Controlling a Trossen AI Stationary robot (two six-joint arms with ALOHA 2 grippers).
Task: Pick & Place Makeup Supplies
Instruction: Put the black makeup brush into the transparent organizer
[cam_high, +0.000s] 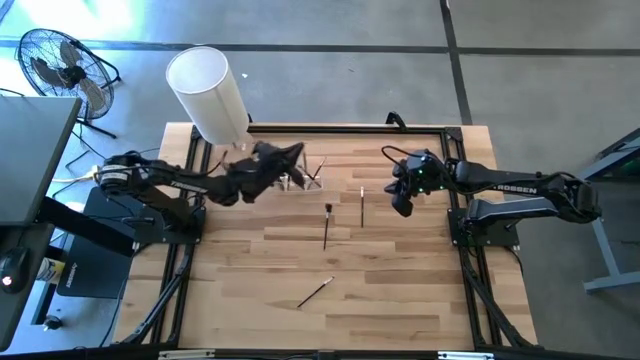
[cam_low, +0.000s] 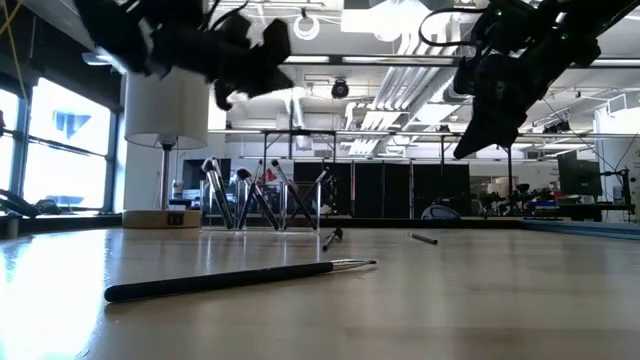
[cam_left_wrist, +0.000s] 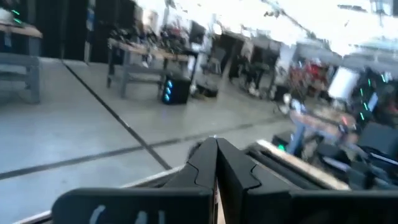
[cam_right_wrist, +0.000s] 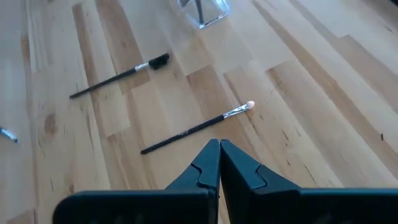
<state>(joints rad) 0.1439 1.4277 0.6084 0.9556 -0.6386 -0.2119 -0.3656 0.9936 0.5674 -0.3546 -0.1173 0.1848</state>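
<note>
Brush (cam_high: 326, 226) lengthwise, bristles toward holder (cam_high: 300, 176).

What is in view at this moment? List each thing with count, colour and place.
Loose makeup brushes: three, dark handles, on the table: one mid-table, one beside it toward the right arm, one nearer the front edge.
Clear holder: one, transparent, back of the table, several brushes standing in it.
White cylinder: one, back left corner.
Table: one, pale wood.
Fan: one, dark, on the floor, left.
Left gripper: shut, above the holder.
Right gripper: shut, empty, above the table.
</note>
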